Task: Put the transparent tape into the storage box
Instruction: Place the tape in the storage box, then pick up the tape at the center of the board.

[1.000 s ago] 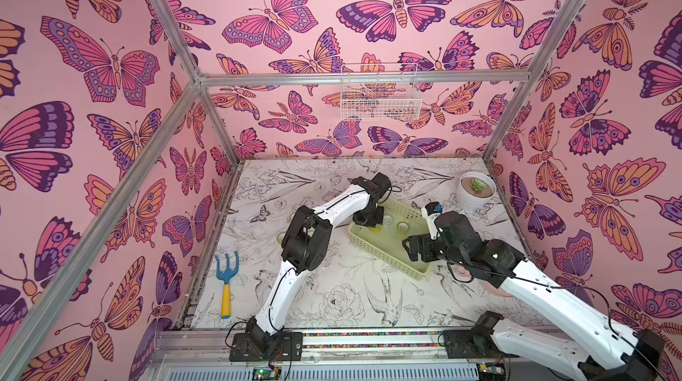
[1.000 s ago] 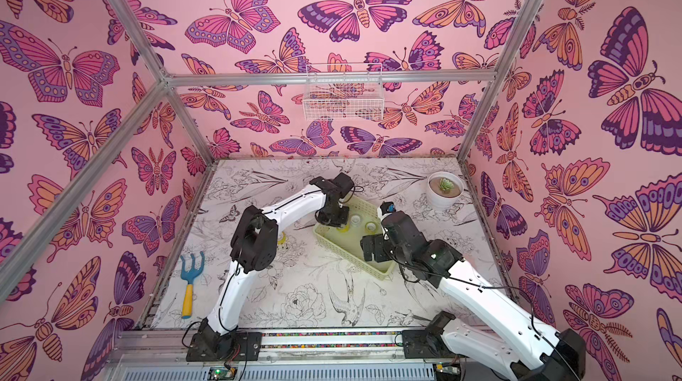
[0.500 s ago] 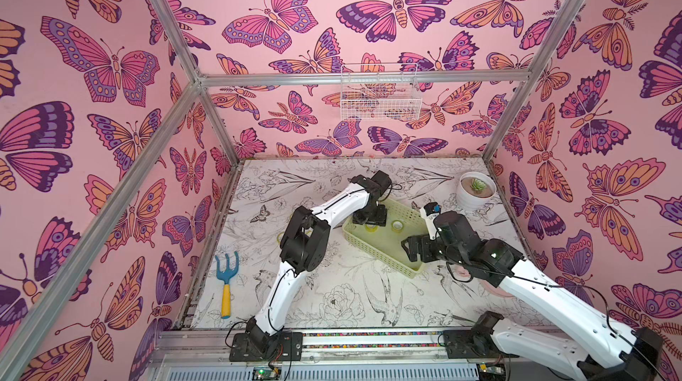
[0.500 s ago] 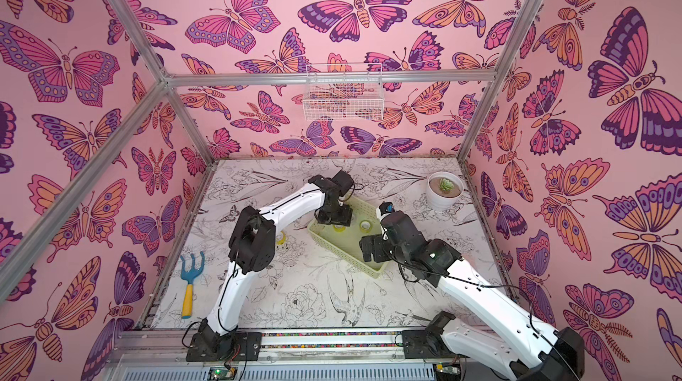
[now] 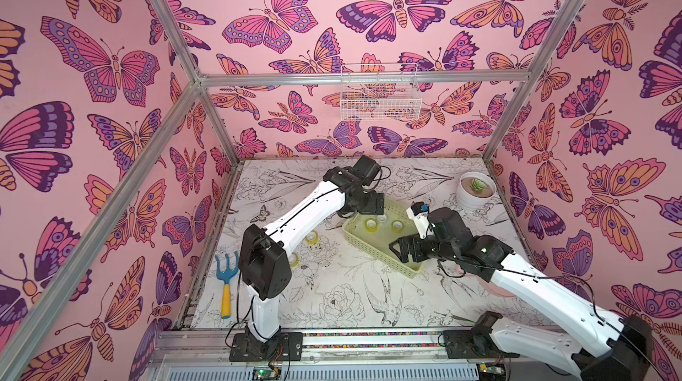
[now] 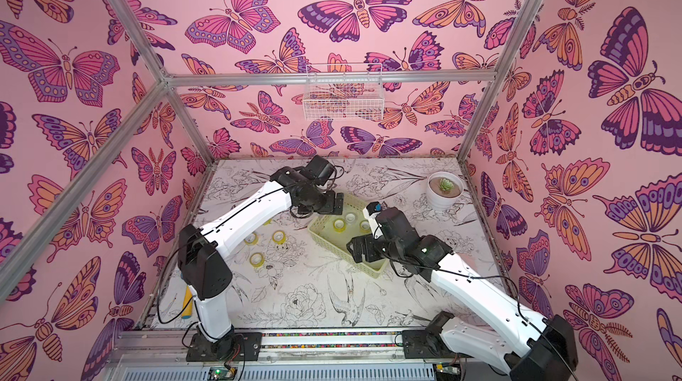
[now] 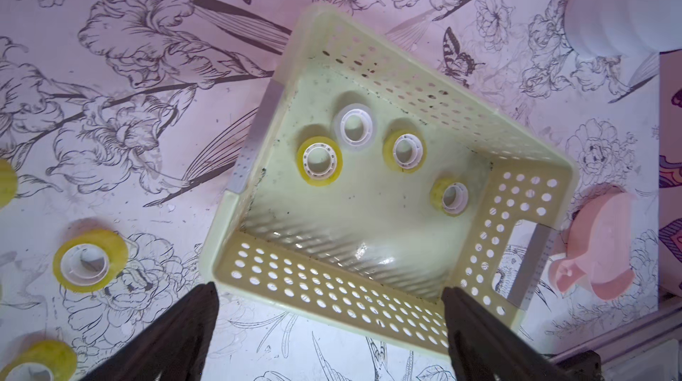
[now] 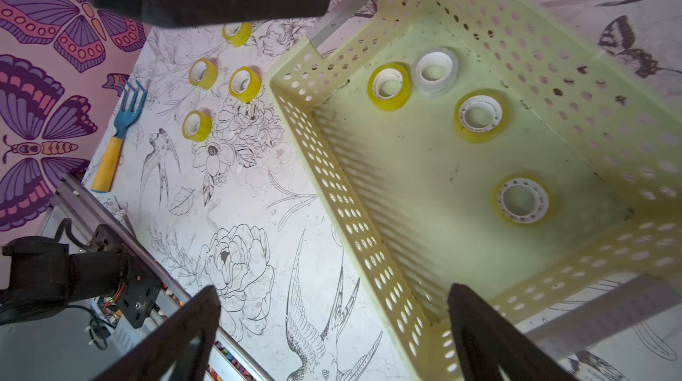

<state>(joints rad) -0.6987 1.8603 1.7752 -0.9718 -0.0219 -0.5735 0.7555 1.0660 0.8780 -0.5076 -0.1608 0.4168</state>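
Low in the left wrist view, the left tool (image 7: 328, 288) has just opened over the pale yellow-green perforated plastic storage box (image 7: 527, 191), holding four transparent tape rolls (image 7: 319, 161).

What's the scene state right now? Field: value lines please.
storage box: on table, four rolls inside
in box: one clear tape roll, three yellow tape rolls
on table: four loose yellow rolls
left pincer: open, empty, over box
right pincer: open, empty, over box
other: blue hand rake, potted succulent
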